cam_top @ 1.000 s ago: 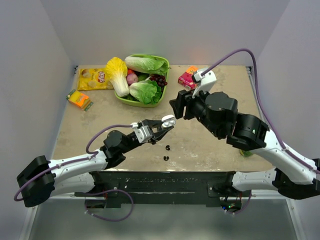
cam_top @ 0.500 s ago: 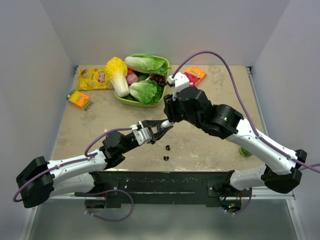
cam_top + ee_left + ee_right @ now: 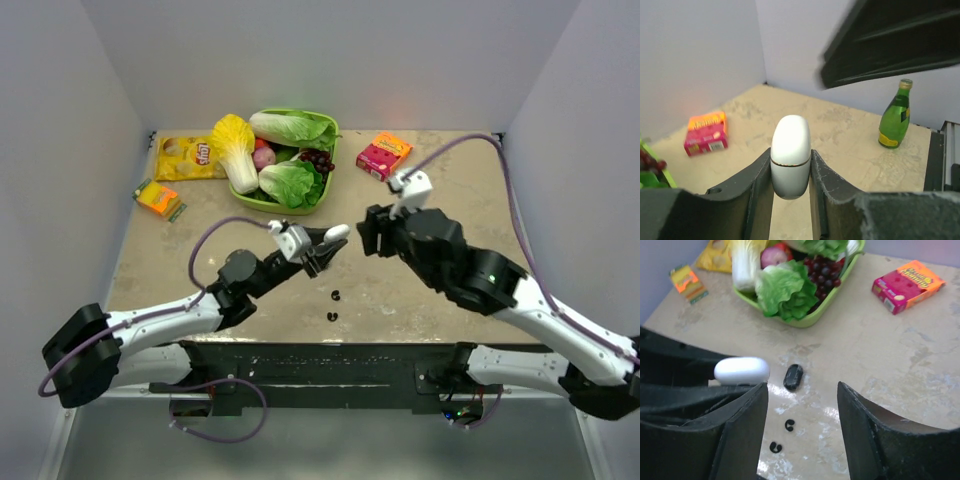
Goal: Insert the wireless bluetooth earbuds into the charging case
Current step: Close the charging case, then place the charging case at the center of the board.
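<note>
Two black earbuds (image 3: 335, 295) lie on the table (image 3: 190, 225) near the arm bases. At their 12 o'clock, the left gripper (image 3: 328, 243) pinches the closed white charging case (image 3: 790, 150). At its 3 o'clock, the right gripper (image 3: 802, 395) gapes wide, empty.

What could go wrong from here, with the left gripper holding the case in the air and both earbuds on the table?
1. The charging case is glossy and rounded, pinched only at its sides by the left gripper. A push may make it slip out.
2. Its lid looks shut, so the earbuds cannot go in yet.
3. The black oval object lies near them, so the open right gripper might take it instead.
</note>
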Available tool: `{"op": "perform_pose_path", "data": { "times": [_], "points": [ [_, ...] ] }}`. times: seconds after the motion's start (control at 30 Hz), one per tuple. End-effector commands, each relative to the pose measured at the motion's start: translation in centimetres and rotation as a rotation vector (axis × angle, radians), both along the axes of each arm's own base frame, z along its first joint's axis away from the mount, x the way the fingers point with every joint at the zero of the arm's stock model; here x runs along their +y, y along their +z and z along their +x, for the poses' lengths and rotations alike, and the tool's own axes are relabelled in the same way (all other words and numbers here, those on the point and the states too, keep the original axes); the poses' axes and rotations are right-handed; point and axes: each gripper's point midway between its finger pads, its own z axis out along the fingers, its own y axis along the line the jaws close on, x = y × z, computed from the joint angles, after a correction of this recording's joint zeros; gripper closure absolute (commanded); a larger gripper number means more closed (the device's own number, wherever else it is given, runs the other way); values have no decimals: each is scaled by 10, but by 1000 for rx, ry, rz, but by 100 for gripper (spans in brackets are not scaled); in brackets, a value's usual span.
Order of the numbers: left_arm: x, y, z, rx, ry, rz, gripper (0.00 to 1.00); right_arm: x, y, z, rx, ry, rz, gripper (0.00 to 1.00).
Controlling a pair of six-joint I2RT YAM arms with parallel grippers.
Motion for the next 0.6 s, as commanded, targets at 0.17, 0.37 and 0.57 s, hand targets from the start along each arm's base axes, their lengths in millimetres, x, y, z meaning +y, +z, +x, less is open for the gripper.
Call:
{"op": "perform_pose_path", "data": {
  "times": [0.17,0.37,0.57],
  "points": [
    [-79,-96,63,617,-38,120,100,-34,-7,3,-130,-129,151,34],
    [-114,-134,113,781,-43,66,100,-39,-27,-9,-98,-96,163,33],
    [-143,-194,150,895,-7,107,100,-45,-34,-16,-90,-89,190,32]
  ]
}}
